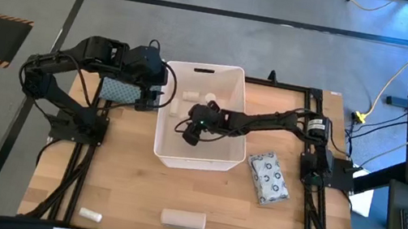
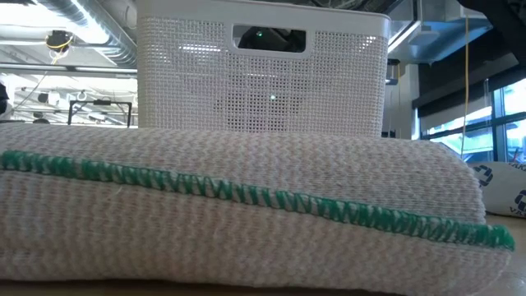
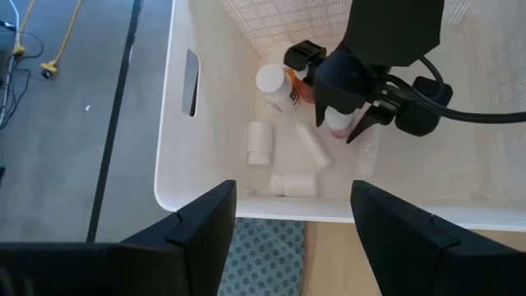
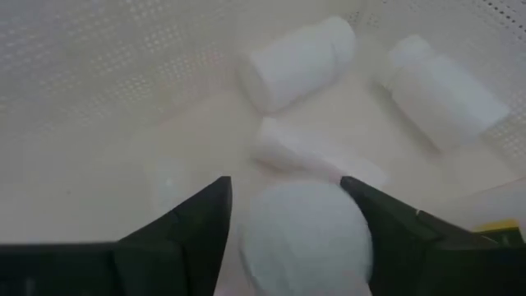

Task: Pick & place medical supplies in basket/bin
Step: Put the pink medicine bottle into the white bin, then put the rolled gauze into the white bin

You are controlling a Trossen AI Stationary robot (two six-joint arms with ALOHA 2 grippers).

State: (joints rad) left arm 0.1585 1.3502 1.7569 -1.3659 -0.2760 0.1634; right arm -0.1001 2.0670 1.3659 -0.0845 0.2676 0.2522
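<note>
Right jaws [image 4: 288,214] straddle white bottle [image 4: 304,230] | inside bin [image 1: 217,162] | left jaws [image 3: 292,222] wide, at rim

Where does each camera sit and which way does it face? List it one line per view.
High view: overhead, straight down on the table; both arms show.
Low view: table-top height, behind the beige roll, facing the basket; no arm clearly shows.
Left wrist view: beside the basket, looking in; the left gripper is open, the right gripper beyond.
Right wrist view: inside the basket, fingers around a white bottle.
Shared: every view shows the basket.
</note>
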